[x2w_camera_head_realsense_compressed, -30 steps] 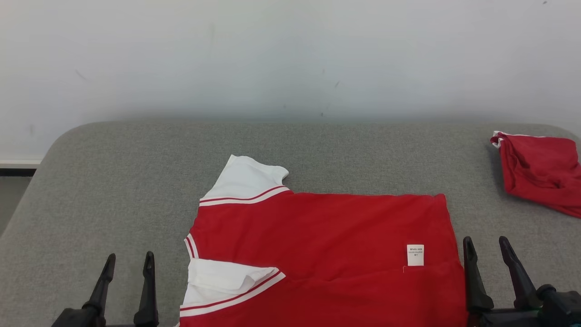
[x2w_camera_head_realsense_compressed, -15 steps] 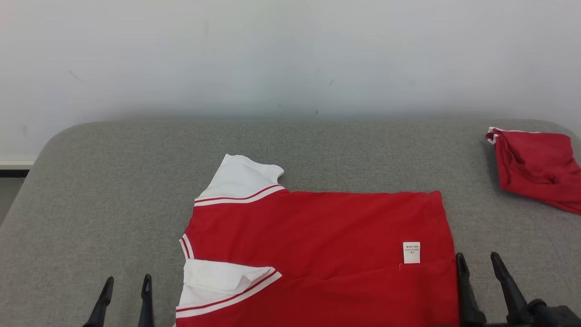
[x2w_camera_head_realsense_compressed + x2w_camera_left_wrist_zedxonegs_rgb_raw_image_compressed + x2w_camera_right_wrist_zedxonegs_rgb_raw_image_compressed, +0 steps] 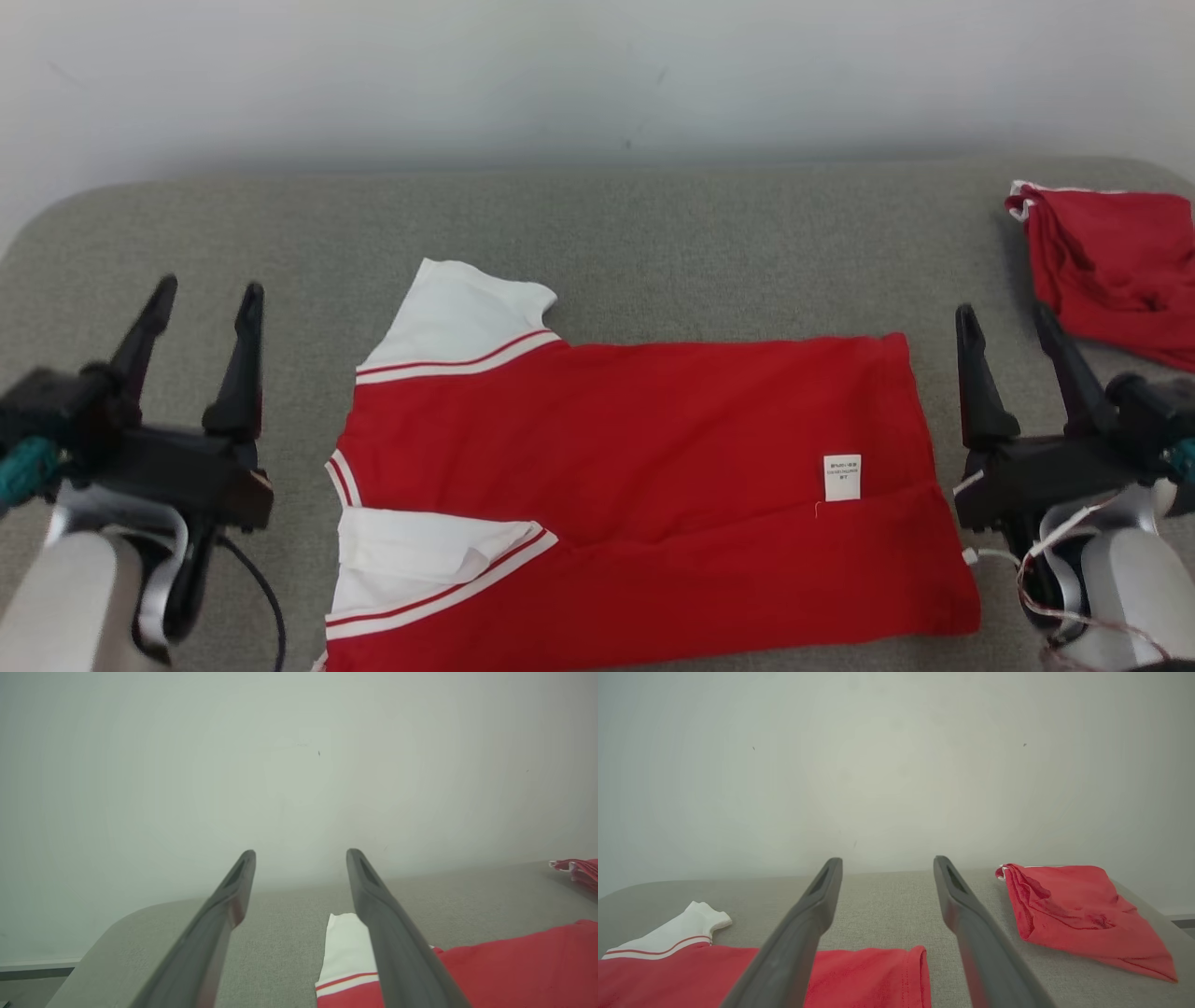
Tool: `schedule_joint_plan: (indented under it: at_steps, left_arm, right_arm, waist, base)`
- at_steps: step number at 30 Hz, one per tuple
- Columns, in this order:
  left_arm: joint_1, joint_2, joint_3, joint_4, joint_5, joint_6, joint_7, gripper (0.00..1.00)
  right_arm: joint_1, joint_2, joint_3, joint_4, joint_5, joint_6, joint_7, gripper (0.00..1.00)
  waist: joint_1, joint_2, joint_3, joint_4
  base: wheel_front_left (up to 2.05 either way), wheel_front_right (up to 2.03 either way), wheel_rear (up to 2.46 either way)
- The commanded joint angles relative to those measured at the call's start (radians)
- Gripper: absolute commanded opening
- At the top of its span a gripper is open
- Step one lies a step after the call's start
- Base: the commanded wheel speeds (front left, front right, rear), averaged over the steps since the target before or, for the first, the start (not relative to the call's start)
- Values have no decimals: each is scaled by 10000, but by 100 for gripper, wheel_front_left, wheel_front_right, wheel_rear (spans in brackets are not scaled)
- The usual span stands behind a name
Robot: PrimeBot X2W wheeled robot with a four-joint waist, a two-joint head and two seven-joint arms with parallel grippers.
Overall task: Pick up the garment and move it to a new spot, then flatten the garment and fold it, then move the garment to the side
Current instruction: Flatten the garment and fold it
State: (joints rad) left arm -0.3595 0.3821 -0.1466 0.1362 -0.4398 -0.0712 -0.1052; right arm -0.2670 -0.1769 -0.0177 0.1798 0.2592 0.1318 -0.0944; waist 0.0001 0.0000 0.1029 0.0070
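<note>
The garment [image 3: 635,467] is a red shirt with white sleeves, lying flat and folded lengthwise on the grey padded table [image 3: 653,233], collar end to the left, a small white label near its right hem. My left gripper [image 3: 209,289] hovers open to the left of the sleeves, nothing between its fingers. To the right of the hem my right gripper [image 3: 1008,317] is open and empty too. In the left wrist view the open left gripper [image 3: 301,851] frames a white sleeve [image 3: 345,947]. The right wrist view has the open right gripper [image 3: 887,859] above the garment's hem [image 3: 878,975].
A second red cloth [image 3: 1116,266] lies crumpled at the table's far right edge, also the red cloth [image 3: 1073,910] in the right wrist view. A pale wall [image 3: 597,75] rises right behind the table. Bare grey surface lies behind the shirt and to its left.
The head camera has tilted down, so the whole picture shifted. Both grippers have risen further into view beside the shirt, still open. The shirt itself lies as before.
</note>
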Motion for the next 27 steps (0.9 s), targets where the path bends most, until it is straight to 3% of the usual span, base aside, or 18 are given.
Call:
schedule_joint_plan:
  at_steps: [1, 13, 27]
  left_arm:
    - [-644, 186, -41, 181, -136, -132, 248, 100]
    - [-3931, 944, -620, 2460, -1195, -581, 1783, 100]
    - [-5479, 1856, -2822, 4658, -2173, -583, 2879, 100]
  right_arm:
    - [-592, -42, 74, 279, -63, -28, 136, 100]
    - [-3744, 190, 839, 3032, -353, -28, 970, 100]
    - [-5593, 528, 2015, 5143, 71, -29, 2235, 100]
  waist:
    - [-1, 0, 1025, -417]
    - [-1, 0, 2685, -1348]
    - [-1, 0, 3124, -2062]
  base:
    - [0, 0, 0]
    - [0, 0, 0]
    - [0, 0, 0]
